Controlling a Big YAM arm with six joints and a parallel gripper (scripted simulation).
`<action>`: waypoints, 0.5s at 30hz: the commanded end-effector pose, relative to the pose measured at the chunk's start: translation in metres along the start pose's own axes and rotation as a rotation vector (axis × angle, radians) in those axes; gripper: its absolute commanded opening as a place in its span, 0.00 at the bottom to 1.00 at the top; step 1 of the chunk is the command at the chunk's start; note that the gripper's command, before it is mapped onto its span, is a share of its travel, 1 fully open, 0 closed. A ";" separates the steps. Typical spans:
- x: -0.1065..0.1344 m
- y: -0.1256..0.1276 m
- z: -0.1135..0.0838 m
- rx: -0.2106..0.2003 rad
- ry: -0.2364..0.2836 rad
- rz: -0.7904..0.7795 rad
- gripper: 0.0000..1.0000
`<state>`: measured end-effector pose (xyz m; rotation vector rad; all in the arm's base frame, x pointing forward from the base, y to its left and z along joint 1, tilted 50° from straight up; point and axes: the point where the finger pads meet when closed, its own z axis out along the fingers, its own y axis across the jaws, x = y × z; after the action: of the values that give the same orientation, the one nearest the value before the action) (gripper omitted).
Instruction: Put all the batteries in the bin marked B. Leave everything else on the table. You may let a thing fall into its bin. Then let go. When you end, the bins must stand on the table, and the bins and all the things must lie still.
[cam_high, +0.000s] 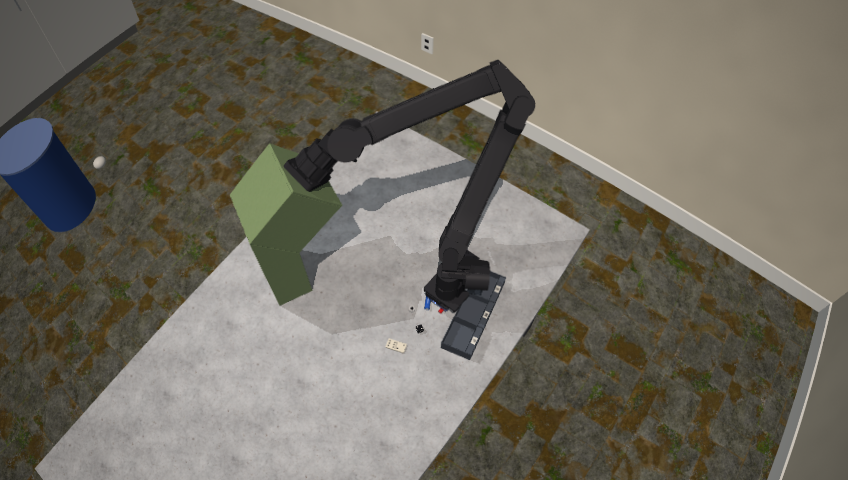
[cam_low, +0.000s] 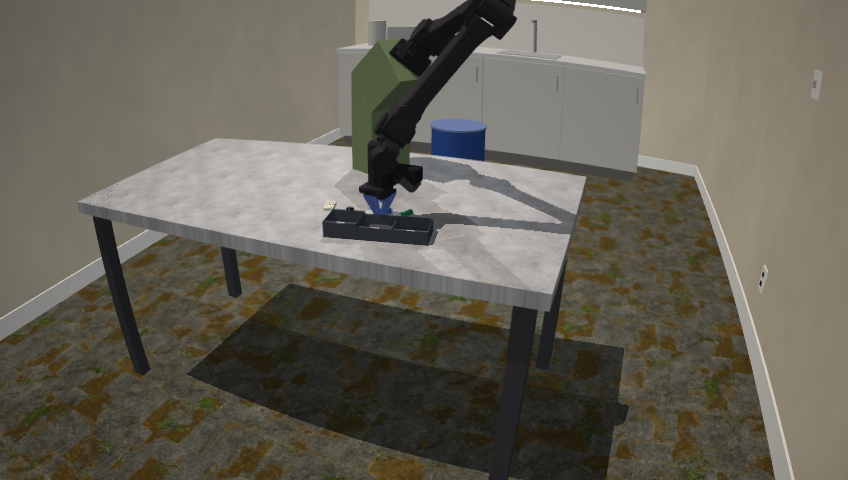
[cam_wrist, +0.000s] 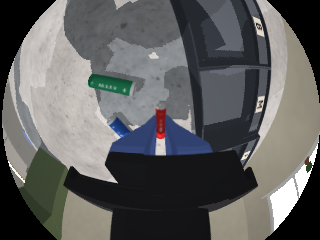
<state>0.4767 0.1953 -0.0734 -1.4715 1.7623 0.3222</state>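
Observation:
My gripper (cam_wrist: 160, 119), with blue fingers, is shut on a slim red and white battery (cam_wrist: 160, 127) that points away from the camera. It stands low over the table, just left of the dark row of three bins (cam_wrist: 227, 60). A green battery (cam_wrist: 110, 84) lies on the table to the left of the fingers. From the top view the gripper (cam_high: 429, 304) shows with the red battery (cam_high: 440, 309) beside the bins (cam_high: 473, 321). In the exterior view the gripper (cam_low: 379, 205) stands behind the bins (cam_low: 378, 227), with the green battery (cam_low: 406, 212) to its right. Two of the bin labels read B and M.
A white die (cam_high: 411, 308), a black die (cam_high: 418, 328) and a cream domino tile (cam_high: 395, 344) lie on the table near the bins. The arm's green base block (cam_high: 282, 220) stands at the table's far side. The table edge runs close in front of the bins (cam_low: 380, 270).

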 end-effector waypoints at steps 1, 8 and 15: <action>-0.015 -0.004 -0.003 0.007 -0.014 -0.013 0.05; -0.004 0.000 -0.013 0.004 0.000 -0.002 0.05; 0.000 -0.004 -0.039 0.014 0.001 0.002 0.05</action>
<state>0.4656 0.1867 -0.0632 -1.4736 1.7678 0.3369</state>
